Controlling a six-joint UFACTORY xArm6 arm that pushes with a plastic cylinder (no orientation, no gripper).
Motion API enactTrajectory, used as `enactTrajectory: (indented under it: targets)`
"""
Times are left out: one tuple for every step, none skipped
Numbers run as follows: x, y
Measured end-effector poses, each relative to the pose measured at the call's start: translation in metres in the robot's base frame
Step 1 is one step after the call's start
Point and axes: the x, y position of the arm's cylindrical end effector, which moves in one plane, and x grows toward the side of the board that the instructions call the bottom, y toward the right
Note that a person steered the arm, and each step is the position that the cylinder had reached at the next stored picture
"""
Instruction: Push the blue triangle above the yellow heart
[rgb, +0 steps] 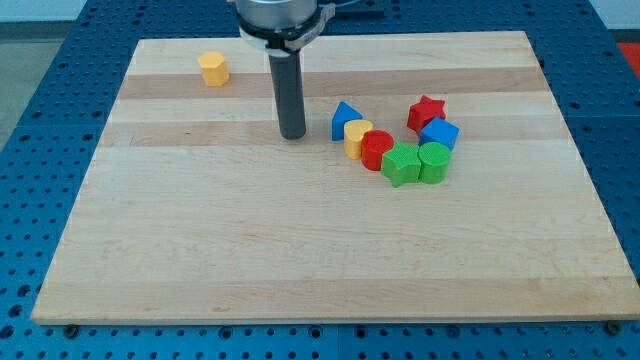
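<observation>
Contact has not been made: my tip (292, 134) stands bare on the wooden board (200, 250), touching nothing, just to the view's left of the blue triangle (345, 120). That triangle already sits touching the yellow heart (358, 137), on its upper-left side. A short, gentle nudge toward the view's right should settle it directly above the heart, I judge; pushing too hard risks dragging the heart and the cluster along. Counting blocks: two blue, the triangle and a blue block (439, 133); two yellow, the heart and a yellow block (213, 69); two red, a red star (426, 111) and a red round block (376, 150); two green blocks (417, 163).
</observation>
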Motion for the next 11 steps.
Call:
enactTrajectory:
  targets:
    - [-0.007,0.014]
    - [-0.009,0.028]
    - [-0.01,0.038]
    - [-0.01,0.045]
    - [-0.01,0.051]
    - [-0.01,0.055]
    - [-0.01,0.058]
    - [-0.01,0.058]
    - [-0.01,0.042]
    - [-0.018,0.009]
    - [-0.003,-0.011]
